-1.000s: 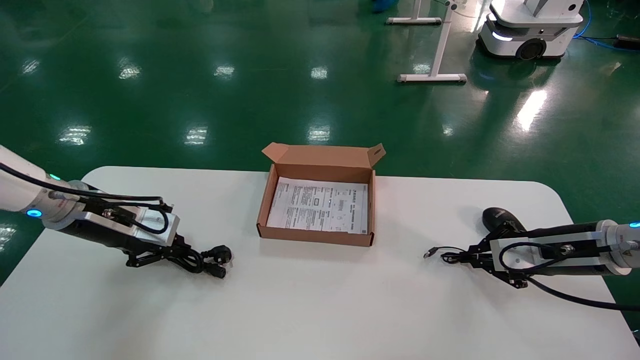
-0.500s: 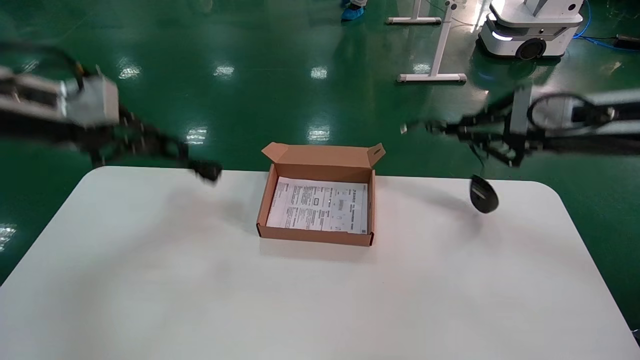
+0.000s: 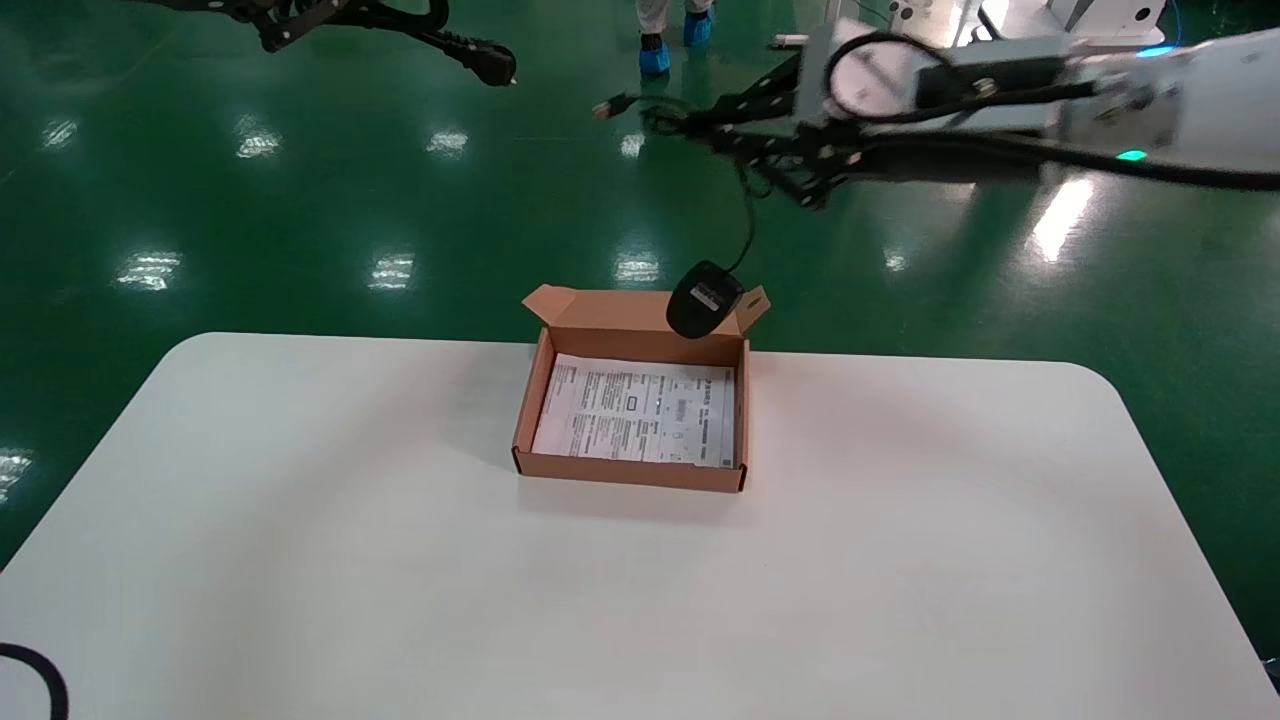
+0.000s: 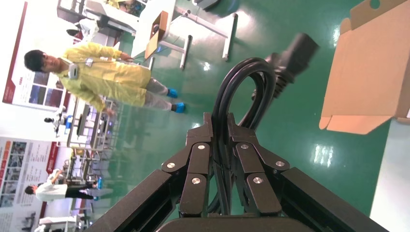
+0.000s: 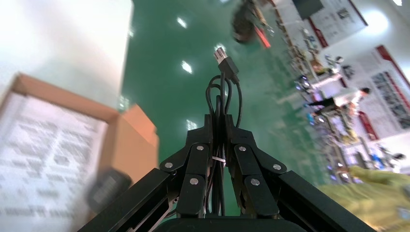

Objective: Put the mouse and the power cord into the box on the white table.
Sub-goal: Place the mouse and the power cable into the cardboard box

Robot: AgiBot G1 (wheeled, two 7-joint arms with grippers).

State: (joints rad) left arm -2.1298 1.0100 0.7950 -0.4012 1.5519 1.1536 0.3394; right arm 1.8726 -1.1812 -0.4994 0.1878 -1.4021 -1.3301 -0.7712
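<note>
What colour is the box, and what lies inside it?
The box is brown cardboard; a white printed sheet lies inside it. The head view shows this best.

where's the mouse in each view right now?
Head view: the mouse hangs by its cable from the right hand, in front of the box back wall.
Left wrist view: not in it.
Right wrist view: the mouse is a blurred dark shape over the box's edge, below the right hand.
Shared landmark: the box, also in the left wrist view.
</note>
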